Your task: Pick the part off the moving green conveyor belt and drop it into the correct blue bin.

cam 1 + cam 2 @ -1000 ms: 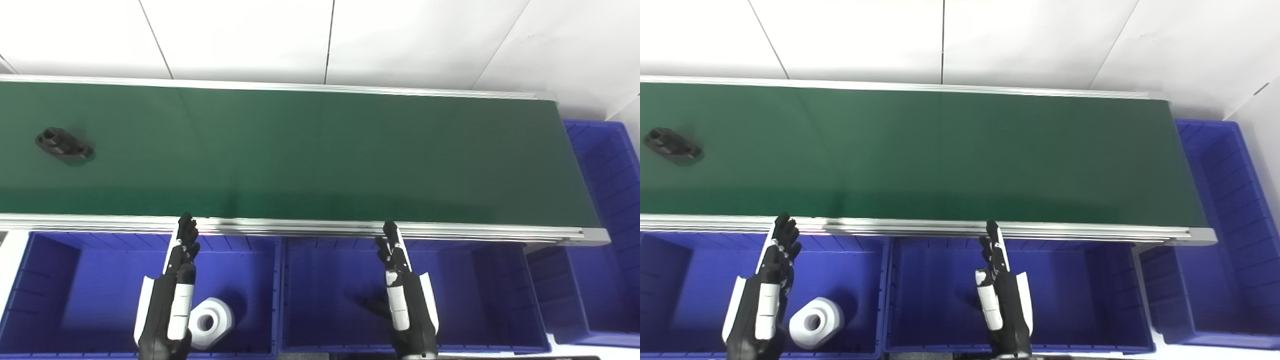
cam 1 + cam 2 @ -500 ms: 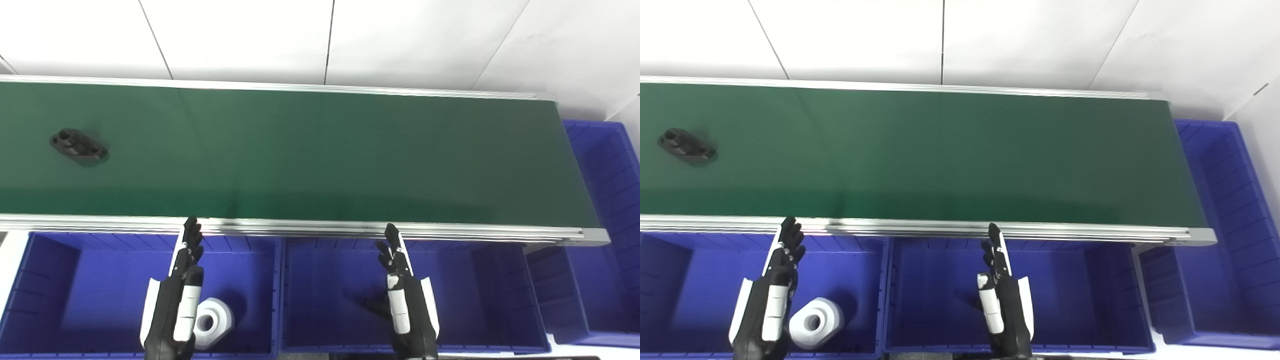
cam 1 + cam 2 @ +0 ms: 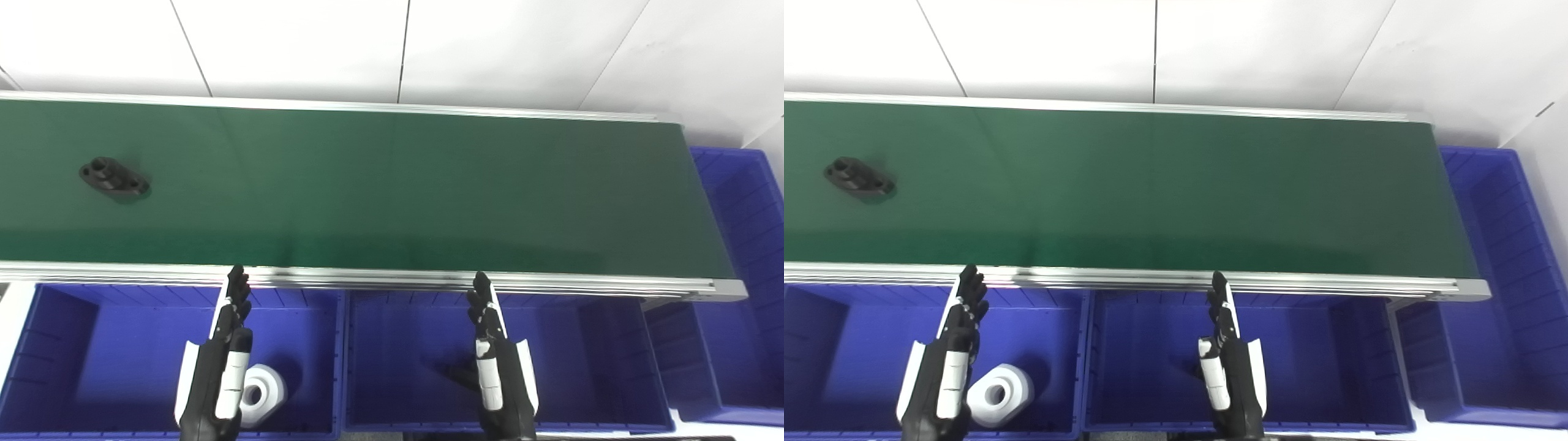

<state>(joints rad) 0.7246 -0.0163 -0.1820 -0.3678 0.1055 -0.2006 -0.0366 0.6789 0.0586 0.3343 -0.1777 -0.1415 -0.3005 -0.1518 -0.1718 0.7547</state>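
Looks like a small, stiff, light black flanged bracket far left on the green conveyor belt, best pinched across its raised middle, with left hand and right hand empty, fingers straight over the blue bins.

The black part has ridden the green belt further to my right since a second ago, now nearer the middle of the left stretch. My left hand has shifted slightly right and a touch back over its bin. My right hand has stayed almost still, fingertips no nearer the belt rail.
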